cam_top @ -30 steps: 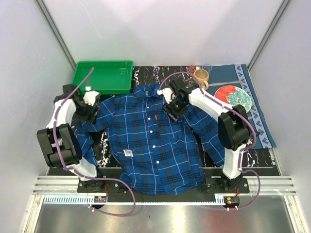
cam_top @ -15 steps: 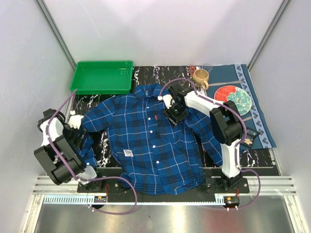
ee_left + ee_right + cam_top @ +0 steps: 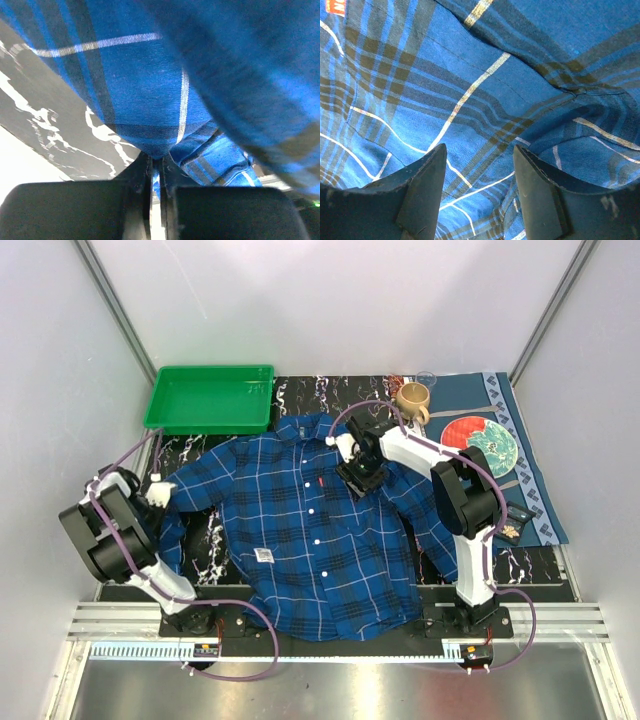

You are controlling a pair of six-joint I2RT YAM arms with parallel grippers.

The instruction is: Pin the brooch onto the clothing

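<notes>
The clothing (image 3: 310, 530), a blue plaid button-up shirt, lies spread front-up across the dark marbled table. My left gripper (image 3: 160, 492) is at the shirt's left sleeve; in the left wrist view its jaws (image 3: 159, 160) stand nearly together with a fold of blue fabric (image 3: 150, 100) pinched between them. My right gripper (image 3: 360, 475) hovers over the shirt's upper chest near the collar, and its fingers (image 3: 427, 175) are open with only plaid cloth (image 3: 480, 100) below. A tiny red pocket tag (image 3: 335, 6) shows at the frame corner. The brooch is likely the small dark and gold item on the blue mat at the right.
A green tray (image 3: 212, 398) sits at the back left. At the back right are a tan mug (image 3: 414, 398) and a red and teal plate (image 3: 480, 438) on a blue patterned mat (image 3: 530, 480). A white label (image 3: 264, 555) lies on the shirt's lower left.
The left arm drew back from beside the tray toward the near left, and its gripper closed on the sleeve. The right gripper shifted slightly on the chest and stayed open.
</notes>
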